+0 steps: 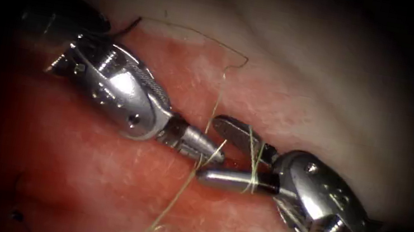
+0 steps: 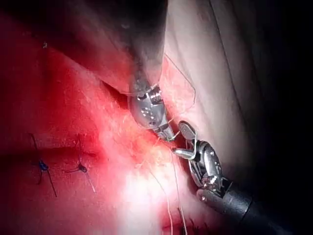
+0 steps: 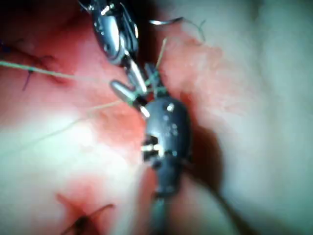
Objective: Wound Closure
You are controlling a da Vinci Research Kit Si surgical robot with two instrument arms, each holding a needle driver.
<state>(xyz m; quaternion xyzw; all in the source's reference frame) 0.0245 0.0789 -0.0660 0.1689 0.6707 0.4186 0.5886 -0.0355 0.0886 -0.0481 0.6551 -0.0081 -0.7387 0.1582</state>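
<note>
Endoscope view: left tool [image 1: 209, 153] clamped on thread [image 1: 180, 188], right tool [image 1: 218, 149] agape, thread looped around; keep tension gentle.

The left end effector [image 1: 211, 154] enters from the upper left of the endoscope view and is angled downward to the right. Its two jaws are pressed together into one narrow tip, and they pinch the thread [image 1: 214, 113] there. The right end effector [image 1: 217, 152] enters from the lower right and points to the left. Its jaws stand apart in a wide V, one jaw higher and one lower, with the thread wrapped across both. The two tips nearly touch. In the left wrist view, the left end effector [image 2: 171, 137] meets the right end effector [image 2: 182, 142] tip to tip.
</note>
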